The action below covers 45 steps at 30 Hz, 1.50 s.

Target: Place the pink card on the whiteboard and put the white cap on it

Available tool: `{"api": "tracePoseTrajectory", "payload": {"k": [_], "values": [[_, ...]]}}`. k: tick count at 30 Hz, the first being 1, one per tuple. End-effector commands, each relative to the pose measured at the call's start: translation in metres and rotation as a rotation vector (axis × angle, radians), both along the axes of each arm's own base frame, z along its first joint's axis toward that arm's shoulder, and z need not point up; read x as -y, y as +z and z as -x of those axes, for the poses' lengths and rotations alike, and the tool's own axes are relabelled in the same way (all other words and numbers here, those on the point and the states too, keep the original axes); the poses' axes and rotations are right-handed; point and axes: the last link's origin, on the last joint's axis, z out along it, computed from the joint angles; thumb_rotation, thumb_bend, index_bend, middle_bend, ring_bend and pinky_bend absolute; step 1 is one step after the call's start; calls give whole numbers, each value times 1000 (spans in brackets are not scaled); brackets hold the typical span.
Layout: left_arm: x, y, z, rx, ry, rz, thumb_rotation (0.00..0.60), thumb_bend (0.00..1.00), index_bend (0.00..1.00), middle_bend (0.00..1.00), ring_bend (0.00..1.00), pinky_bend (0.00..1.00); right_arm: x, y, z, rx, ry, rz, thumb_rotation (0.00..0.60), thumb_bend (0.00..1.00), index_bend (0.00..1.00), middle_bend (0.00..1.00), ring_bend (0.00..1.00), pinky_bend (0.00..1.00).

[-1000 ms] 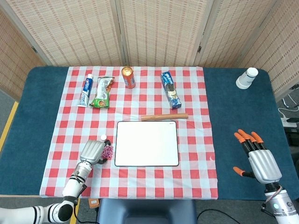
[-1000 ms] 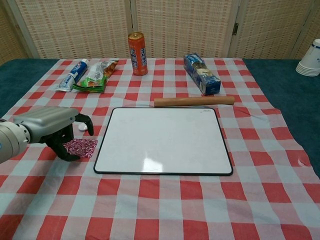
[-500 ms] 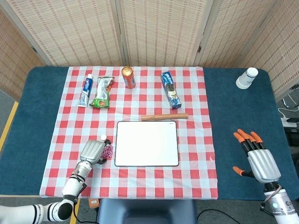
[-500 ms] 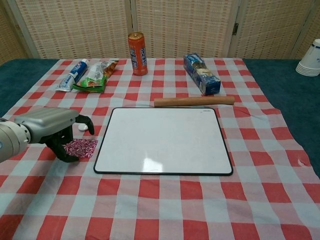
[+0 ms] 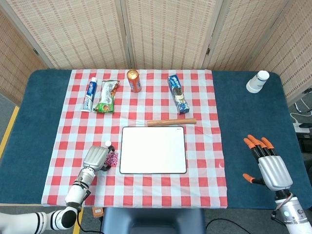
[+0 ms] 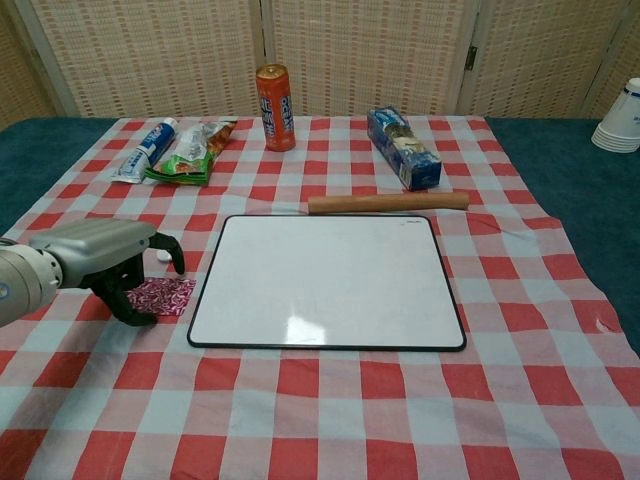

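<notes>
The pink patterned card [image 6: 168, 296] [image 5: 113, 159] lies flat on the checked cloth, just left of the whiteboard [image 6: 330, 280] [image 5: 153, 150]. My left hand [image 6: 100, 262] [image 5: 96, 158] arches over the card's left part. Its thumb is at the card's near-left corner and its curled fingers hang above the far edge, apart from each other. I see no lift of the card. The small white cap [image 6: 163, 255] [image 5: 108, 144] sits on the cloth just beyond the left hand's fingers. My right hand [image 5: 268, 163] hovers open over the blue table at the far right, fingers spread, holding nothing.
A wooden stick [image 6: 388, 202] lies along the whiteboard's far edge. Behind it are a blue snack box [image 6: 403, 148], an orange can [image 6: 275, 107], a green packet [image 6: 190, 150] and a toothpaste tube [image 6: 143, 150]. White cups [image 5: 257, 81] stand at the far right.
My left hand has drawn slightly to the left over the card. The card, the cap and the right hand have not moved.
</notes>
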Motion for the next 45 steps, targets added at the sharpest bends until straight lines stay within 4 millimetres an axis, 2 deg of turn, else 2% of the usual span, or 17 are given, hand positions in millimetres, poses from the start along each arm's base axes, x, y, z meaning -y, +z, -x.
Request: {"api": "tracePoseTrajectory", "payload": {"k": [1,21,30,36,45], "values": [[0,-1,1,-2,3,5,600,231,320,966,1000,983,0,0,0,0,0,0,600,44,0,5,0,1],[-3,2,3,-18,17,5,600,232,428,978,1000,984,1,0,0,0,1,-1,600,44,0,5,0,1],[-3,9,-4,0,-5,-9,600,232,430,979,1000,985,2,-1,0,-1,1,-3,600,44,0,5,0,1],[-5,11,-25,23,-47,-6,600,231,429,979,1000,985,2,-2,0,-3,2,-8,600,44,0,5,0,1],[-5,-9,-99,57,-168,26,600,231,423,979,1000,984,3,-2,0,0,-1,-14,600,44,0,5,0,1]]}}
